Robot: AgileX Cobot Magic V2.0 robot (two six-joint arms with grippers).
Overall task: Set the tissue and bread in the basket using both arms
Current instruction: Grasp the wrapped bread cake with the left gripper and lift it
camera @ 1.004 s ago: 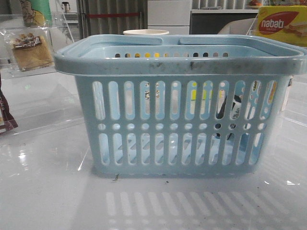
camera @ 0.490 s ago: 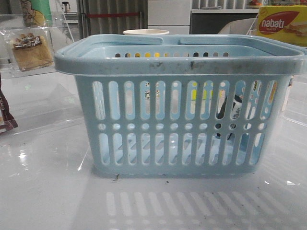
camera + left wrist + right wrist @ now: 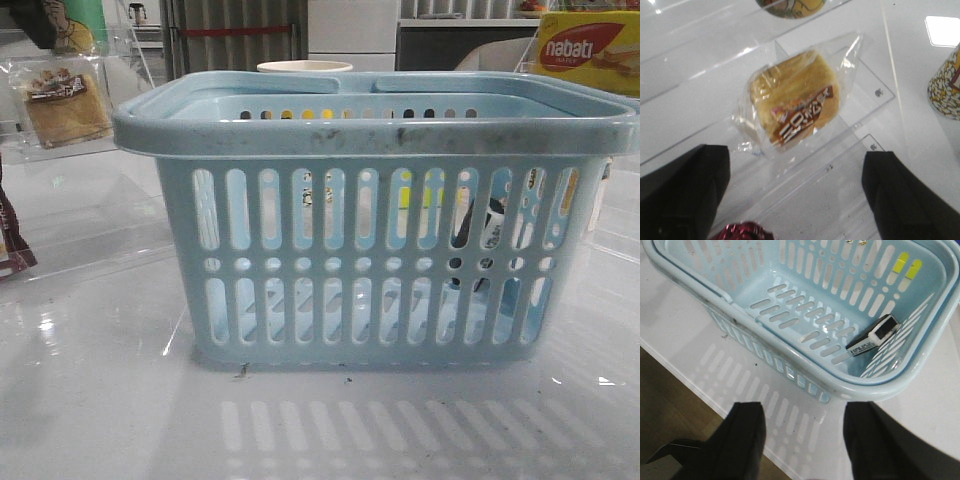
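Inside the basket (image 3: 805,300) my tissue (image 3: 873,336) already lies, while the bread (image 3: 795,107) waits below my left fingers (image 3: 795,195), both pairs spread empty

A light blue basket (image 3: 380,135), black-and-white tissue (image 3: 872,336), tan bread (image 3: 792,102) with a dark label, and a yellow-red box (image 3: 585,50) are seen.

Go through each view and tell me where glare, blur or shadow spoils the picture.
Front view: glare streaks on the table, and the basket throws a slotted reflection in front of it. Left wrist view: the bread is slightly soft, with sheen on its wrapper. Right wrist view: sharp enough; the tissue reads clearly, and slot shadows fall on the table.
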